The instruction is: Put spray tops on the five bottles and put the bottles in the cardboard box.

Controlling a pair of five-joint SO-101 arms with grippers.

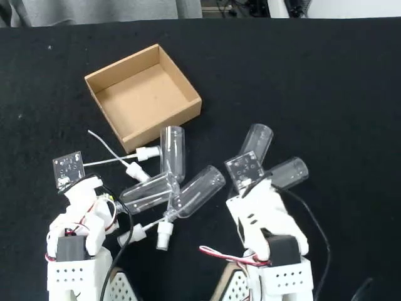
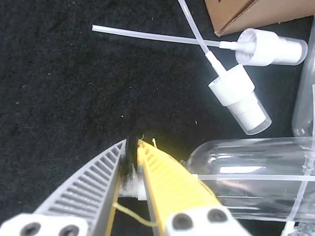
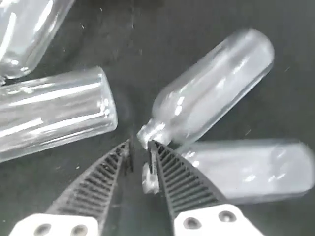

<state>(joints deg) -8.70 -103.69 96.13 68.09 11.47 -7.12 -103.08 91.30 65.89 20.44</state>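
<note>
The open cardboard box point(image 1: 144, 94) sits at the back left, with nothing in it. Several clear bottles lie on their sides without tops: one point(image 1: 173, 152) beside the box, two point(image 1: 147, 191) point(image 1: 200, 188) crossed in the middle, two point(image 1: 257, 141) point(image 1: 289, 172) to the right. Two white spray tops point(image 1: 148, 152) point(image 1: 135, 170) with thin tubes lie by the box, two more point(image 1: 132, 235) point(image 1: 164, 236) near the front. My left gripper point(image 2: 131, 145) is shut on nothing, low over the cloth beside a bottle point(image 2: 256, 172). My right gripper point(image 3: 139, 143) is shut, its tips at a bottle's neck point(image 3: 149, 132).
Black cloth covers the table point(image 1: 326, 81), with free room at the back right and far left. Both arm bases point(image 1: 72, 269) point(image 1: 282, 269) stand at the front edge. A corner of the box point(image 2: 256, 14) shows in the left wrist view, near two spray tops point(image 2: 246, 103) point(image 2: 270, 46).
</note>
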